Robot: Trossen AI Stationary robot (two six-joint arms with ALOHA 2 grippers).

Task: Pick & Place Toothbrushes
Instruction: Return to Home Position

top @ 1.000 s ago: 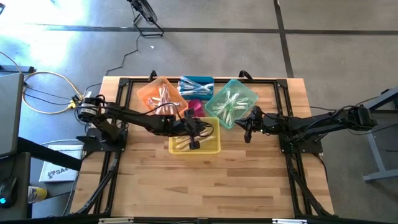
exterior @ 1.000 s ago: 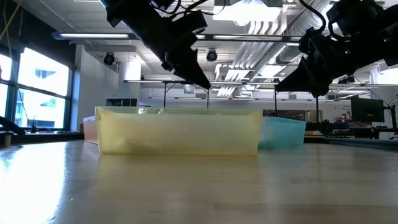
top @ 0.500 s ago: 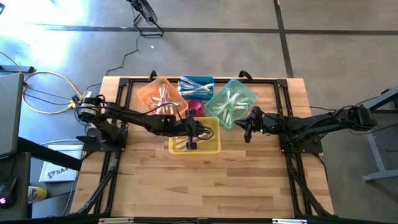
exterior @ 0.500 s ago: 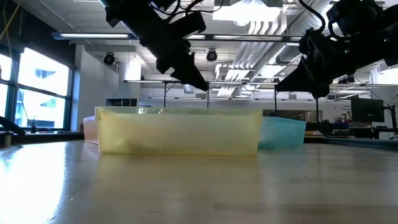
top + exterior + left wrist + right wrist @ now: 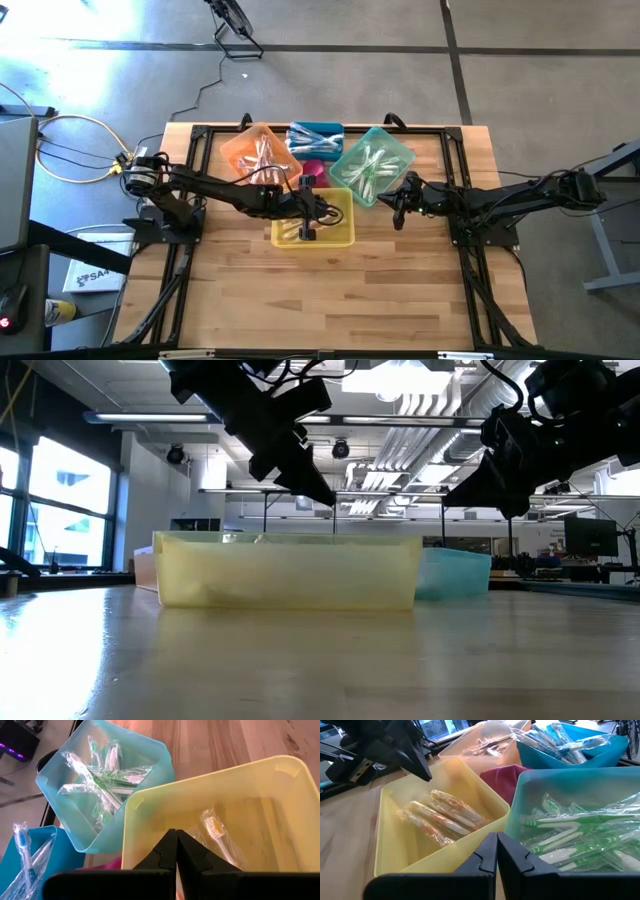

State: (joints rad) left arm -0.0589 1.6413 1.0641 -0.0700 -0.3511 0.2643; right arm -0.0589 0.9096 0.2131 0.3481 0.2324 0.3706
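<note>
We saw the left gripper (image 5: 175,832) hanging just above the yellow bin (image 5: 200,785), its two fingers pressed together and holding nothing. The right gripper (image 5: 497,836) hung above the table (image 5: 400,290), just beside the teal bin (image 5: 555,782) and the yellow one, its fingers likewise pressed together and empty. A few wrapped toothbrushes (image 5: 440,817) lay in the yellow bin. More filled the teal bin, the blue bin (image 5: 602,756) and the orange bin (image 5: 232,152) behind it.
</note>
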